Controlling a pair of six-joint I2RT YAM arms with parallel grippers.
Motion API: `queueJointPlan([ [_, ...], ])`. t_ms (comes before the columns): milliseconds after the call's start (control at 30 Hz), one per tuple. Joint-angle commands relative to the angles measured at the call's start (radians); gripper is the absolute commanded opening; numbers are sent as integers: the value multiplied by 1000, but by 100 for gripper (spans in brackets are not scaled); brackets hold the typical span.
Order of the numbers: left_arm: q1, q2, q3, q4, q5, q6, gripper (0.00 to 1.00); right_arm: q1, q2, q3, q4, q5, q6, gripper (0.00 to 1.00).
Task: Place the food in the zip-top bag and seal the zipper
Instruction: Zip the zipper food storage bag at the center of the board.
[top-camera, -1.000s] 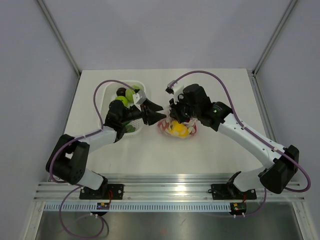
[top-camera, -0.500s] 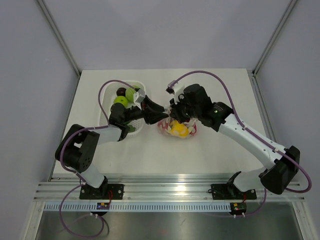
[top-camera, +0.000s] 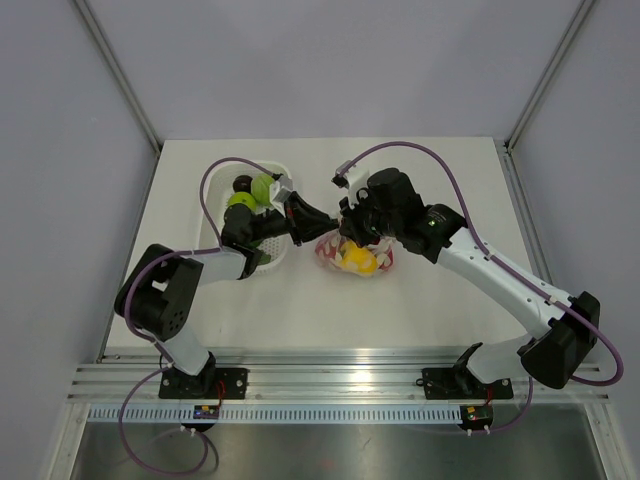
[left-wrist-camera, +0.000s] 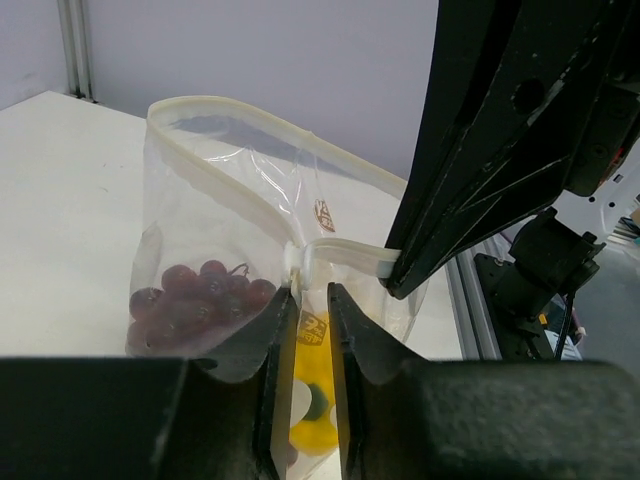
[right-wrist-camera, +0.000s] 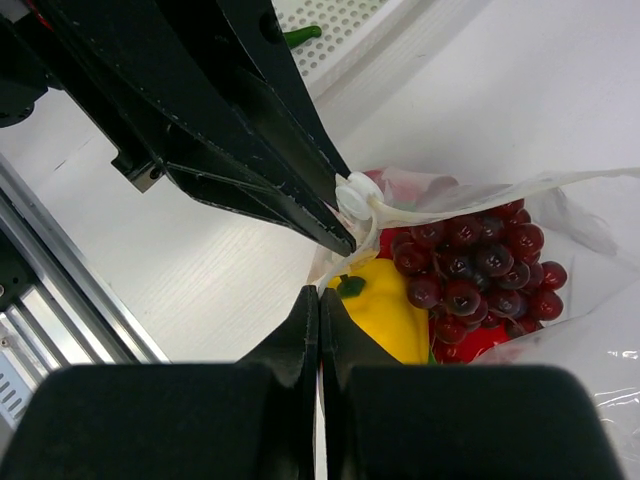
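Note:
The zip-top bag (top-camera: 362, 266) stands mid-table with its mouth gaping. Inside are a yellow pepper (right-wrist-camera: 385, 310), a dark purple grape bunch (right-wrist-camera: 470, 265) and a red piece (right-wrist-camera: 475, 345). My left gripper (left-wrist-camera: 307, 290) is closing on the bag's near end, right at the white end of the zipper (left-wrist-camera: 250, 125). My right gripper (right-wrist-camera: 319, 295) is shut on the thin bag edge just below the zipper strip (right-wrist-camera: 480, 205). The two grippers meet tip to tip above the bag, left (top-camera: 328, 228) and right (top-camera: 350, 228). More food, green and dark pieces (top-camera: 243, 200), lies in the basket.
A white slotted basket (top-camera: 255, 166) stands left of the bag, under my left arm; its corner with a green piece shows in the right wrist view (right-wrist-camera: 350, 40). Purple cables loop over both arms. Grey walls enclose the table.
My left arm's elbow has swung in toward the basket and its gripper has shifted slightly to the right. The bag and my right gripper have barely moved.

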Motion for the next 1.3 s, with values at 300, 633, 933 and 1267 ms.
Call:
queueJointPlan([
  [300,3,-40,3,96,17,-16,0,9,-35,72,-42,35,-40,19],
  [633,58,-80,-43,159,129,-111,0,7,-10,243,-182,-30,-198,50],
  [933,61,-126,-58,110,151,-107,0,9,96,270,-193,-200,-371,48],
  [1267,61,-143,-54,58,147,-74,0,9,163,282,-224,-296,-475,48],
])
